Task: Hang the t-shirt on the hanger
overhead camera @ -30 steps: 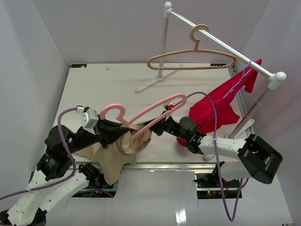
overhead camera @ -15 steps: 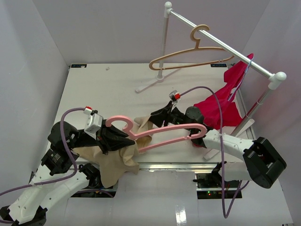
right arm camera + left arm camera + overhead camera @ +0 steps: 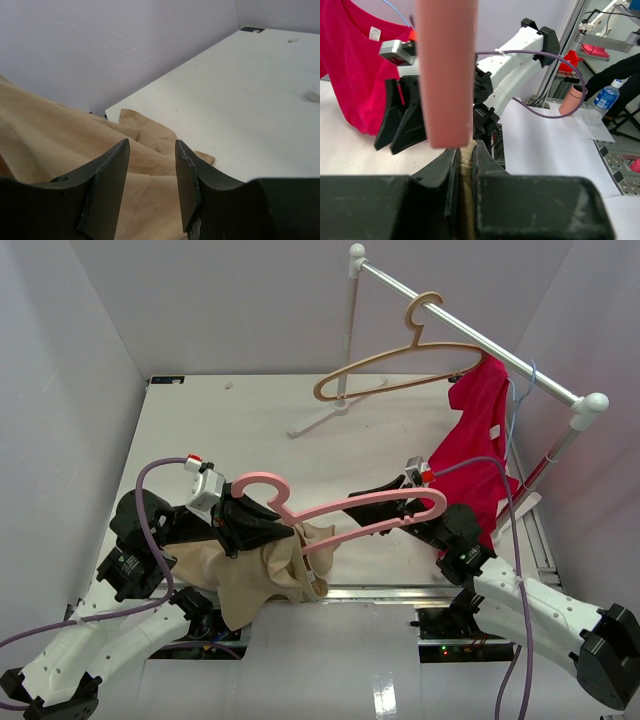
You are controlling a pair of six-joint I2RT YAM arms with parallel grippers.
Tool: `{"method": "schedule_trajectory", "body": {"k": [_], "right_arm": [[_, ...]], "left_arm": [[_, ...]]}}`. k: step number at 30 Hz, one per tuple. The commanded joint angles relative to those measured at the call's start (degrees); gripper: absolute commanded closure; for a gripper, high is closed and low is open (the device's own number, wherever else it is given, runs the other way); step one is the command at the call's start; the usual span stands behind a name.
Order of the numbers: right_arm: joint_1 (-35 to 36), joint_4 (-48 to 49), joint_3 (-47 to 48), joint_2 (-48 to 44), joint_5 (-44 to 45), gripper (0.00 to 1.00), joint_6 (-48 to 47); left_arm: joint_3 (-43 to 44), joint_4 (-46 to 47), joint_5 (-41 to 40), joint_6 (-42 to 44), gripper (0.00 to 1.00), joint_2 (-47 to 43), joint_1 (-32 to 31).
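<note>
The tan t-shirt [image 3: 255,575] is bunched at the table's near edge, under my left arm. My left gripper [image 3: 288,532] is shut on a fold of the t-shirt [image 3: 465,167], which shows between its jaws. The pink hanger [image 3: 385,515] lies across that gripper, hook [image 3: 255,483] to the left, one end reaching the cloth. In the left wrist view the hanger [image 3: 446,70] is a blurred pink bar just above the jaws. My right gripper [image 3: 352,504] stands open behind the hanger's long side, nothing between its fingers. Beyond its jaws [image 3: 151,145] lies the t-shirt [image 3: 60,145].
A white clothes rail [image 3: 470,335] crosses the back right. A peach hanger [image 3: 400,365] and a magenta-red garment [image 3: 475,455] on a thin blue hanger [image 3: 522,400] hang from it. The rail's feet [image 3: 320,415] stand on the table [image 3: 250,420].
My right gripper has opened, let go of the t-shirt and drawn back to the right. The hanger has swung level across my left gripper. The red garment has swung toward the rail.
</note>
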Motion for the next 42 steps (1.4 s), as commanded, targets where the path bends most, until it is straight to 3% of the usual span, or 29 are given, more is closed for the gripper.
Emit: {"method": "schedule_trajectory", "body": {"k": [1,15,34,36,38,39,40,42], "right_arm": [[2.65,0.47,-2.55,-6.08,2.01,0.51,0.98],[15.34,-8.39,-1.29,-6.31,3.15,0.49,-6.34],[22.76,-3.49,-2.51,3.28,5.95,0.49,-5.93],[23.04,-3.48,-2.16,4.18,6.58,0.57,-5.86],[23.1,-4.15,-0.75,5.29,6.71,0.81,-6.35],[23.1,-4.63,-0.04,5.46,7.29,0.87,-6.53],[23.1,-5.12,0.67,5.59,7.9,0.92,-6.71],[23.1,-9.55,3.92,5.04,13.86,0.92,-6.96]], "left_arm": [[1.17,3.63,-3.92,-0.89,1.0,-0.37,0.02],[1.4,4.11,-7.09,-0.12,1.0,2.14,0.02],[1.09,3.61,-7.77,0.97,1.0,2.25,0.02],[1.22,2.92,-8.26,1.46,1.0,2.04,0.02],[1.84,1.1,-8.86,2.06,1.0,1.66,0.02],[2.11,0.29,-9.17,2.53,1.0,0.99,0.02],[2.38,-0.51,-9.48,3.02,1.0,0.29,0.02],[4.4,-5.05,-11.82,4.25,1.0,-0.64,0.02]]}}
